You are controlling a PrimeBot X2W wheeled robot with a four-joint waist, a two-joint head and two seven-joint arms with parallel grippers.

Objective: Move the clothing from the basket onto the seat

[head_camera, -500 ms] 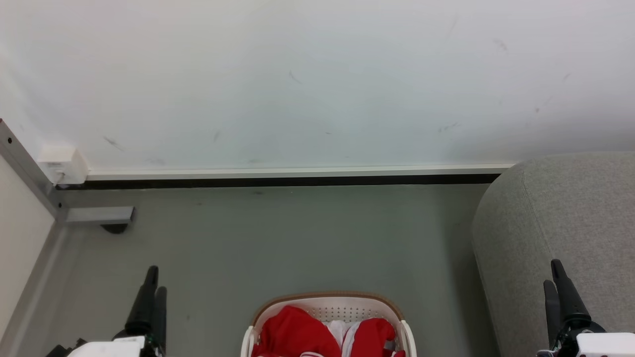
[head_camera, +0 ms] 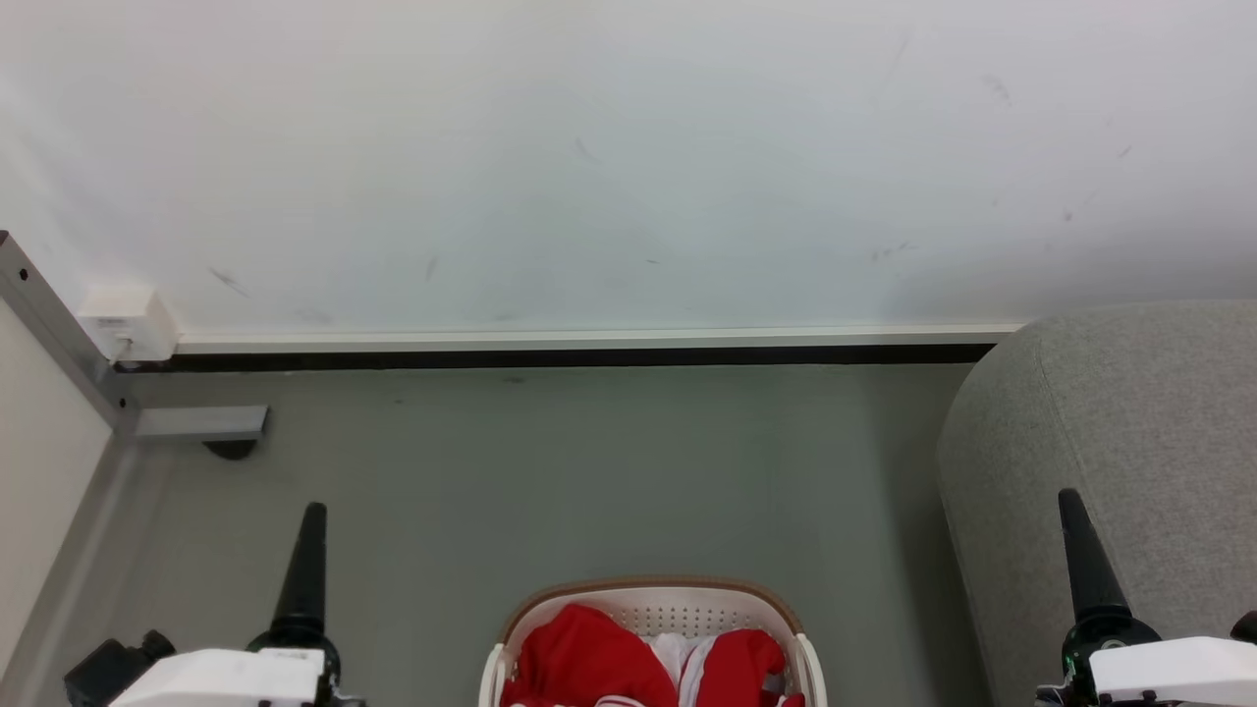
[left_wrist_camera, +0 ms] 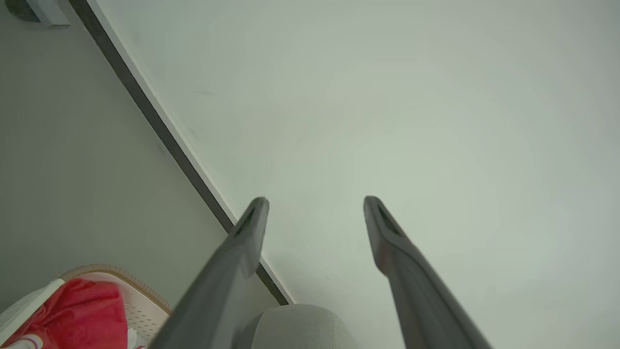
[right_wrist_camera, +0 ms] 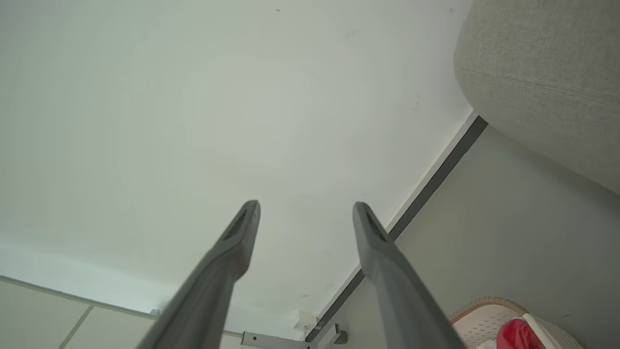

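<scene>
The cream basket [head_camera: 650,592] with a tan rim sits on the floor at the bottom centre of the head view. Red clothing [head_camera: 589,660] with white panels fills it. The grey seat [head_camera: 1110,412] stands to the right. My left gripper [head_camera: 312,520] hovers left of the basket and my right gripper [head_camera: 1072,506] hovers in front of the seat, both pointing at the wall. In the left wrist view my left gripper [left_wrist_camera: 316,203] is open and empty, with the basket [left_wrist_camera: 145,295], clothing [left_wrist_camera: 82,310] and seat [left_wrist_camera: 300,325] below. My right gripper [right_wrist_camera: 306,207] is open too, near the seat [right_wrist_camera: 542,72], basket [right_wrist_camera: 484,310] and clothing [right_wrist_camera: 513,335].
A white wall [head_camera: 628,167] with a dark baseboard [head_camera: 550,359] runs across behind the grey-green floor [head_camera: 550,471]. At the left corner are a metal frame [head_camera: 59,324], a small white box [head_camera: 126,322] and a grey bracket [head_camera: 201,424].
Both arms have turned at the wrist and risen a little; each gripper now shows edge-on as one finger, with the tips higher. The basket and clothing have not moved.
</scene>
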